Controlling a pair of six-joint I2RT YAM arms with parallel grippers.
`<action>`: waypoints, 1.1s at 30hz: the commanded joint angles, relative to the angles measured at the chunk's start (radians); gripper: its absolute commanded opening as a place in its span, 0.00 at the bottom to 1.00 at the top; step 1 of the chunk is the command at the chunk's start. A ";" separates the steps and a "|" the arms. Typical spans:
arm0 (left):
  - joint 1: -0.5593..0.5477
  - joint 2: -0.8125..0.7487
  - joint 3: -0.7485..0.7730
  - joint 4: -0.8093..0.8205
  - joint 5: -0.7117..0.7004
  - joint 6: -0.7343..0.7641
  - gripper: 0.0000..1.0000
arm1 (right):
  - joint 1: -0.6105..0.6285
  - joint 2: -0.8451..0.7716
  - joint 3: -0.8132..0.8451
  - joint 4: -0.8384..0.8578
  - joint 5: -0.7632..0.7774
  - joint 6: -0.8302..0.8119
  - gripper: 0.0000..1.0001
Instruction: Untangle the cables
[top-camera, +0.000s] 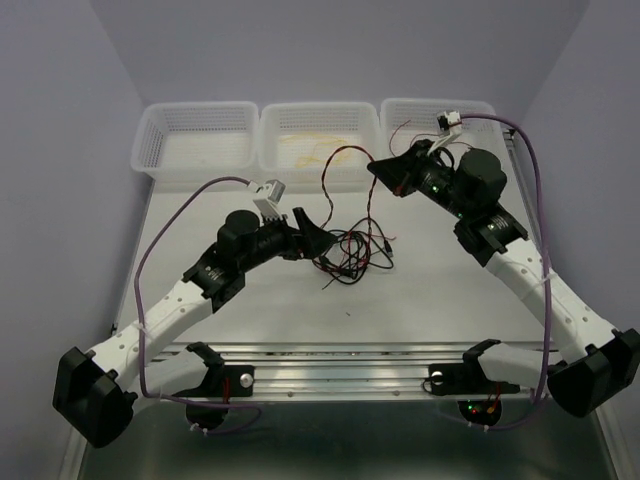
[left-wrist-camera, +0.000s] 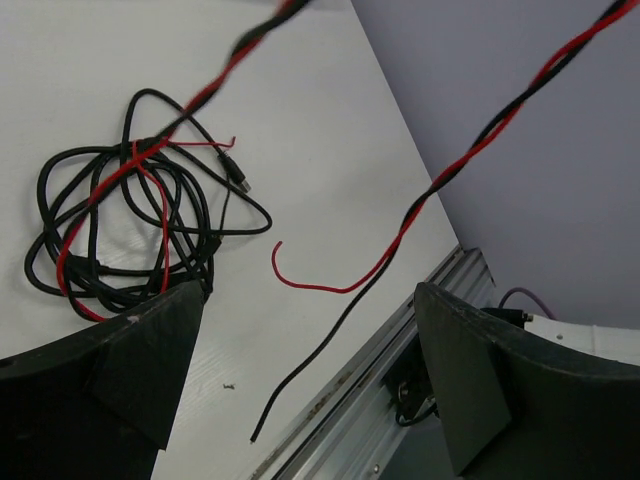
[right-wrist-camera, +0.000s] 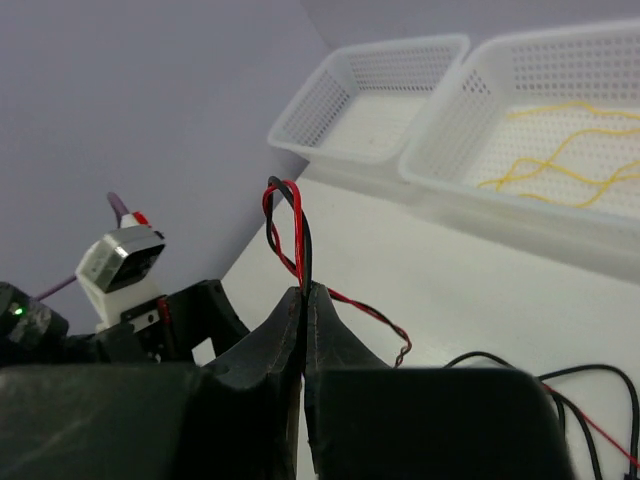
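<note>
The white table (top-camera: 450, 300) carries the whole job, with three white baskets along its far edge: the left basket (top-camera: 200, 106), the middle basket (top-camera: 320, 106) and the right basket (top-camera: 400, 104). They look like sorting bins for freed strands, and a yellow cable (top-camera: 310, 148) already lies loose in the middle one.

The right arm (top-camera: 540, 290) reaches up toward the far right, so its right gripper (right-wrist-camera: 303, 300) hangs well above the table just in front of the right basket. Its jaws are pressed together on a red-and-black twisted pair (right-wrist-camera: 300, 240), pinching it just below a small loop. Holding it high probably draws the pair clear of the heap and shows where it catches.

The left arm (top-camera: 180, 300) leans in from the near left, and the left gripper (left-wrist-camera: 310, 370) hovers just beside the heap. Its jaws are spread as wide as they go and hold nothing. Most likely it is placed to pin or pick the knot while the other side pulls.

The tangle (left-wrist-camera: 120, 230) sits at mid-table as coiled black loops with red strands threaded through them. One run of the lifted pair slants down into it, so that cable is not yet free. In the left wrist view the pair's other run splits into a curled red tip and a straight black tip toward the near rail; whether they touch the table I cannot tell
</note>
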 joint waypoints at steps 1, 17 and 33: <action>-0.019 -0.024 -0.036 0.096 0.021 -0.005 0.99 | 0.006 -0.008 -0.031 0.017 0.055 0.076 0.01; -0.166 0.127 -0.033 0.163 0.173 0.216 0.99 | 0.006 0.038 0.073 -0.182 0.121 0.093 0.01; -0.225 0.210 0.013 0.021 0.100 0.264 0.00 | 0.006 0.032 0.101 -0.205 0.103 0.075 0.01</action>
